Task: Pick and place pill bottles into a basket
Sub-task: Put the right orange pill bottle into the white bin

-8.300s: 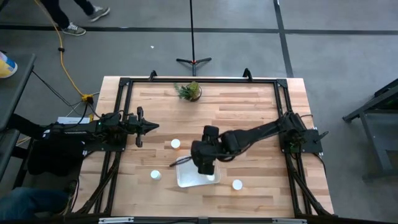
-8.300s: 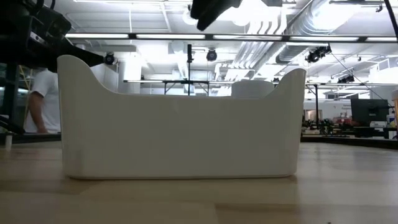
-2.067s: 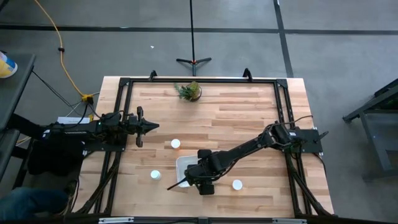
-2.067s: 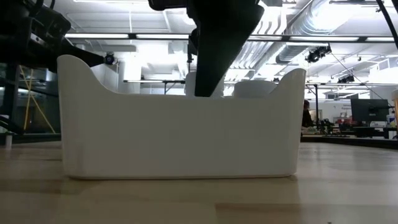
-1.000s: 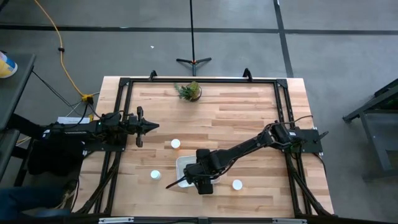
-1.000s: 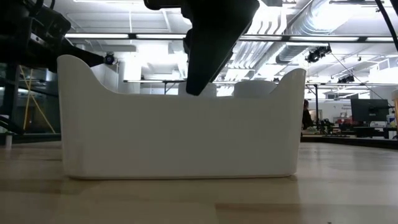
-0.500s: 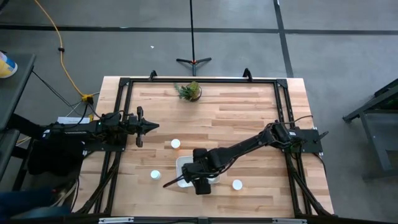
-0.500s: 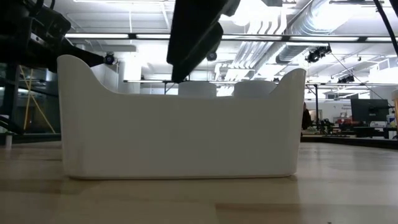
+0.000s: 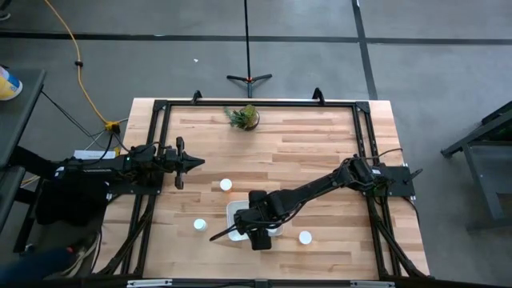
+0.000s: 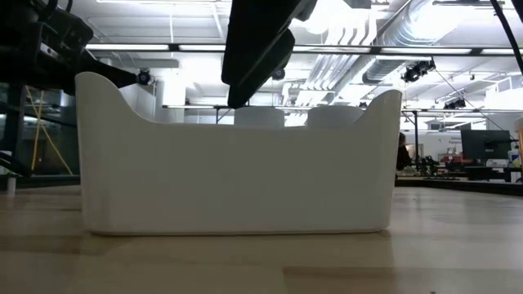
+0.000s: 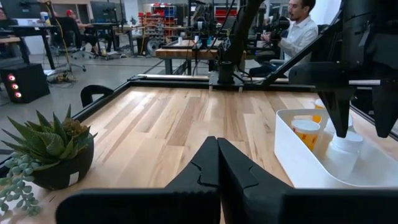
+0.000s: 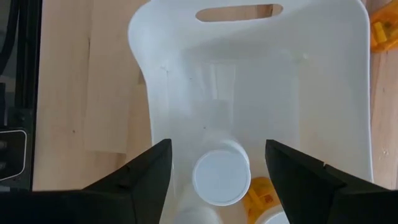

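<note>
The white basket (image 9: 234,210) stands near the table's front centre. It holds several pill bottles. One with a white cap (image 12: 221,174) stands upright, and an orange one (image 12: 261,194) stands beside it. My right gripper (image 12: 217,143) is open just above the basket. Its fingers stand on either side of the upright bottle and touch nothing. In the low view it (image 10: 245,90) hangs above the basket's rim (image 10: 237,124). Three bottles stand on the table (image 9: 226,185) (image 9: 199,226) (image 9: 305,237). My left gripper (image 9: 200,162) is shut and empty at the table's left.
A small green potted plant (image 9: 244,117) stands at the table's far edge. It also shows close by in the left wrist view (image 11: 56,155). A black frame (image 9: 160,108) runs around the table. People sit at desks in the room behind.
My right gripper has come down toward the basket and moved a little toward the table's front edge. A white-capped bottle now stands in the basket between the gripper's fingers.
</note>
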`<state>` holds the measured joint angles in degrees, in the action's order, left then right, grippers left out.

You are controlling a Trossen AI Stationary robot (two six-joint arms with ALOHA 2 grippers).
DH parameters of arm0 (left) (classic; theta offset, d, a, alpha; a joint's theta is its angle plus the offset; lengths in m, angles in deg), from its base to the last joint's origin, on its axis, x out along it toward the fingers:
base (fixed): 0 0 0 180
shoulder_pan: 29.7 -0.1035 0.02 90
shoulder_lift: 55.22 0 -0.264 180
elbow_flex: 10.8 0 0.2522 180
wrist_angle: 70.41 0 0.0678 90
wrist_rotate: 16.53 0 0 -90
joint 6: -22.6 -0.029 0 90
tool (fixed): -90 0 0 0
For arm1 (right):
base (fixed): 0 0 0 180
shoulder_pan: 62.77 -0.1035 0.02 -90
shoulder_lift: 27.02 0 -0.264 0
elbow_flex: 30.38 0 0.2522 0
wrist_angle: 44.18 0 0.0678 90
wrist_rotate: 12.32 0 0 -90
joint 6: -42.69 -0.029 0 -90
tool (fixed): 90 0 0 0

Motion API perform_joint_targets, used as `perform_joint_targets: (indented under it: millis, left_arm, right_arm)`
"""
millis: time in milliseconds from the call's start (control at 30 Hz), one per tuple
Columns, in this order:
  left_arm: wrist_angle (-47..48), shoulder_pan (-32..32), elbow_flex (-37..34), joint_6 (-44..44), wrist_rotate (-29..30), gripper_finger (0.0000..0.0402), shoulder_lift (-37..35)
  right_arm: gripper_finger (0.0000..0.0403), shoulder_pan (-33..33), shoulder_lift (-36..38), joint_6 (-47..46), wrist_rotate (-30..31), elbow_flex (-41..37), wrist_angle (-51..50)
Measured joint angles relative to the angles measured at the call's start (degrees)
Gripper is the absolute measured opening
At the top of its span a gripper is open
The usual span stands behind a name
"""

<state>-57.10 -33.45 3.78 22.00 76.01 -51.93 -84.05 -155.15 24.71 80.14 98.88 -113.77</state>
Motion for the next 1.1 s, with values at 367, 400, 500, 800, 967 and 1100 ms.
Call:
perform_joint_targets:
  millis: [367, 400, 500, 800, 967, 1100]
  left_arm:
    - [0.0, 0.0, 0.0, 0.0, 0.0, 0.0026, 0.0]
    - [0.0, 0.0, 0.0, 0.0, 0.0, 0.0030, 0.0]
    - [0.0, 0.0, 0.0, 0.0, 0.0, 0.0032, 0.0]
    - [0.0, 0.0, 0.0, 0.1, 0.0, 0.0025, 0.0]
    - [0.0, 0.0, 0.0, 0.4, 0.0, 0.0030, 0.0]
    - [0.0, 0.0, 0.0, 0.4, 0.0, 0.0023, 0.0]
  right_arm:
    - [0.0249, 0.0, 0.0, 0.0, -0.1, 0.0, -0.5]
    - [0.0249, 0.0, 0.0, -0.1, 0.0, 0.0, -0.8]
    - [0.0250, 0.1, 0.0, -1.5, 0.5, 0.0, -1.0]
    - [0.0253, 1.7, 0.0, -0.4, 3.4, 6.7, -3.9]
    - [0.0252, 3.7, 0.0, 2.3, 7.2, 13.7, -10.9]
    - [0.0252, 4.1, 0.3, 2.2, 7.6, 19.6, -19.5]
